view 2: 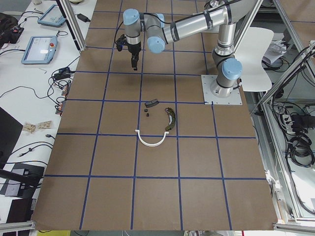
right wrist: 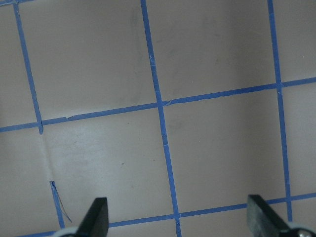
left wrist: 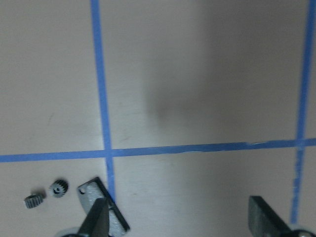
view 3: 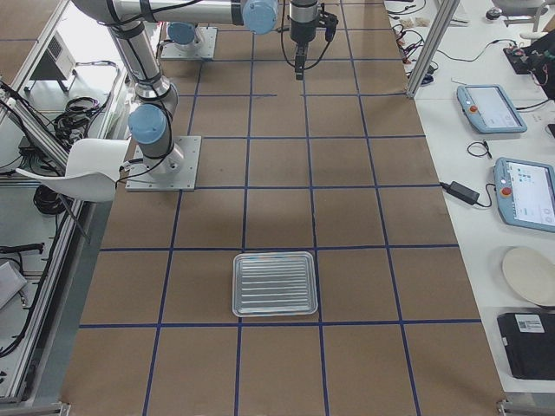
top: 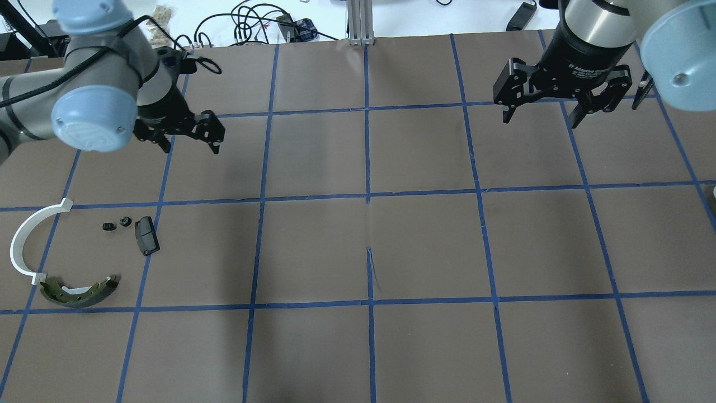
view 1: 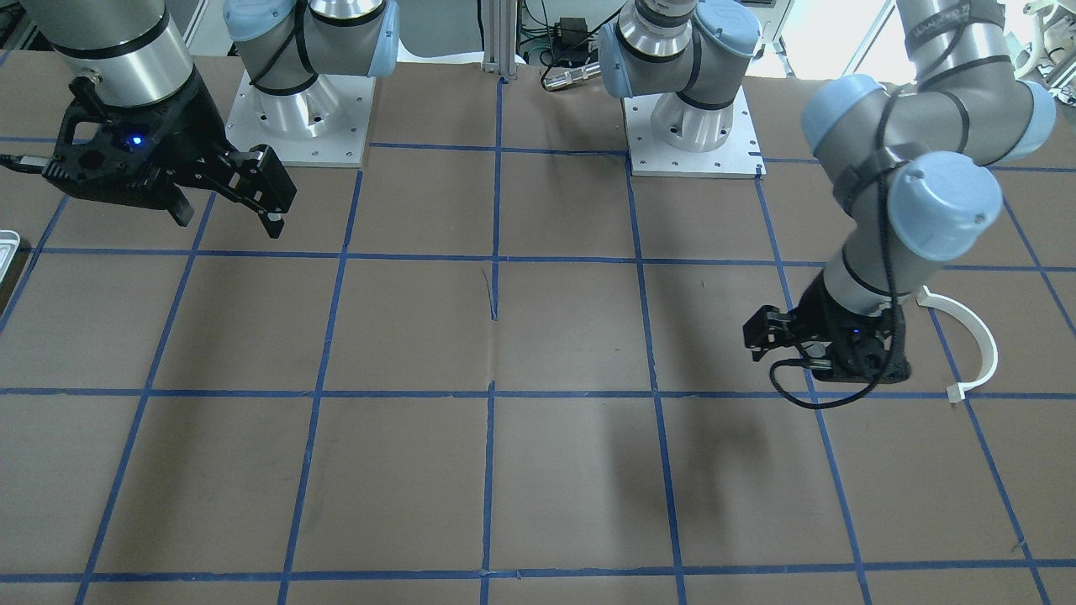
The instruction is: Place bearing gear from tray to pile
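Two small dark bearing gears (top: 125, 221) (left wrist: 59, 187) lie side by side on the table in the pile, beside the black block (top: 146, 235). The white plastic arc (top: 22, 240) and the olive brake shoe (top: 78, 291) also belong to the pile. My left gripper (top: 190, 140) (left wrist: 180, 222) hovers open and empty just beyond the pile. The silvery tray (view 3: 274, 283) sits at the table's right end, and nothing shows in it. My right gripper (top: 542, 115) (right wrist: 178, 222) hangs open and empty over bare table.
Brown paper with a blue tape grid covers the table (top: 369, 246). The two arm bases (view 1: 298, 118) (view 1: 693, 126) stand at the robot's edge. Cables and tablets (view 3: 490, 108) lie on the side benches.
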Controlling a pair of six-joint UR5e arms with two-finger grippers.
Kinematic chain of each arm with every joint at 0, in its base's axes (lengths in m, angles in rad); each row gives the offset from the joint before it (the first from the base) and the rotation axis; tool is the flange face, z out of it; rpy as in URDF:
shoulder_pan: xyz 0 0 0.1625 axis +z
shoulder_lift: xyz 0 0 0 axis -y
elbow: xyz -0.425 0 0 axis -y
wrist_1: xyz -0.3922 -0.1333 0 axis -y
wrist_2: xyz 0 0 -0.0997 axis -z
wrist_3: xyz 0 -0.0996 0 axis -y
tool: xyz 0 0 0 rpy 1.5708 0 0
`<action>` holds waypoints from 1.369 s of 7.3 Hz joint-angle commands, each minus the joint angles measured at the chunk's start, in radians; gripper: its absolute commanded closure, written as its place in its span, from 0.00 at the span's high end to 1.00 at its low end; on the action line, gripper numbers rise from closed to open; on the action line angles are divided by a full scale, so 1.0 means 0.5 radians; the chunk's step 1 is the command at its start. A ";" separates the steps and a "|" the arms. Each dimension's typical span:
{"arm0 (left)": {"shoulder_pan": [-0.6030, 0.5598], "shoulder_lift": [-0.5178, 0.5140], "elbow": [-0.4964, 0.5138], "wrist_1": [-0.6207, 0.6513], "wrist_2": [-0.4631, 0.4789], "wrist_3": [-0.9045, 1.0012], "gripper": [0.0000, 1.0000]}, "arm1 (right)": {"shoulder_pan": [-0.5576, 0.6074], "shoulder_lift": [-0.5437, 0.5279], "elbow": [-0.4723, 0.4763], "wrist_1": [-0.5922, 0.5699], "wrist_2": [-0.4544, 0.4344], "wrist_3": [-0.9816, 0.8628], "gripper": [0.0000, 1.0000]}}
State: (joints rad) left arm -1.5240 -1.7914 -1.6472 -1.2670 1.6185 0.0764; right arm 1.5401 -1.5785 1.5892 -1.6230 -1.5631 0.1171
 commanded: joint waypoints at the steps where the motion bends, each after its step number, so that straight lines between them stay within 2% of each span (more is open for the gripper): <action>1: -0.274 0.027 0.326 -0.427 -0.122 -0.336 1.00 | 0.000 0.000 0.000 0.000 0.000 0.002 1.00; 3: -0.281 0.125 0.547 -0.631 -0.111 -0.337 1.00 | 0.000 0.000 0.000 0.000 0.000 -0.001 1.00; 4: -0.250 0.201 0.597 -0.799 -0.111 -0.316 1.00 | 0.000 0.000 0.000 0.000 0.000 -0.001 1.00; 5: -0.217 0.311 0.525 -0.871 -0.086 -0.309 1.00 | 0.000 0.000 0.000 0.000 0.000 -0.001 1.00; 6: -0.131 0.373 0.409 -0.814 -0.114 -0.297 1.00 | 0.000 0.000 0.000 0.000 0.000 -0.001 1.00; 7: 0.046 0.374 0.392 -0.695 -0.123 -0.282 1.00 | 0.000 0.000 0.000 0.000 0.000 -0.001 1.00; 10: 0.051 0.475 0.196 -0.687 -0.102 -0.318 1.00 | 0.000 0.000 0.000 0.000 0.000 -0.001 1.00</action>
State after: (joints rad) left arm -1.5012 -1.5736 -1.5107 -1.6203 1.5661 -0.0768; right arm 1.5401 -1.5785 1.5887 -1.6230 -1.5631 0.1166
